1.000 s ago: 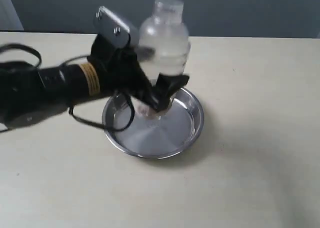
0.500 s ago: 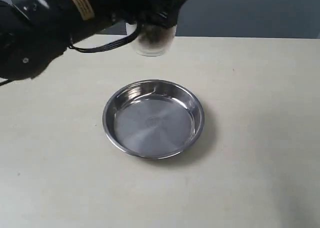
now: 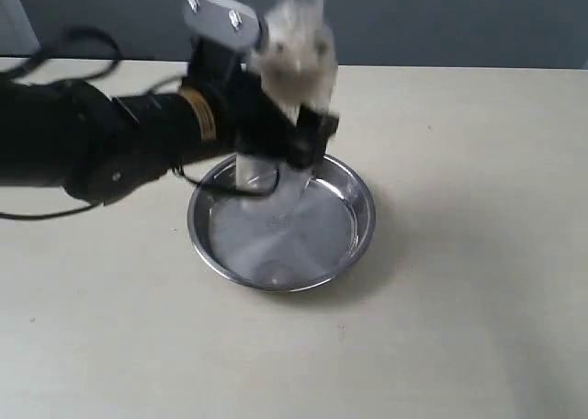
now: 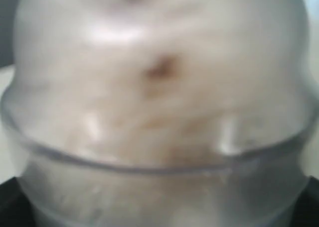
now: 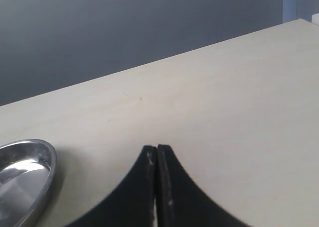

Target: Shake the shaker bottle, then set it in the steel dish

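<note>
A milky, frosted clear plastic shaker bottle [image 3: 296, 56] shows a brown fleck. The shiny silver round steel dish [image 3: 365, 219] gleams on a pale beige tabletop [image 3: 459, 318]; the black robot arm [image 3: 92, 148] is yellow-banded.

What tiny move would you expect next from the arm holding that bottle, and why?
Probably another quick shaking stroke, back up: the left gripper clasps the shaker bottle, a blurred streak directly over the steel dish, and I cannot tell that it rests on the dish's bottom.

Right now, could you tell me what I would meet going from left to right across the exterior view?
Black left arm → its yellow band → left hand gripping the shaker bottle → bare table. The steel dish sits under hand and bottle, so I leave it out.
</note>
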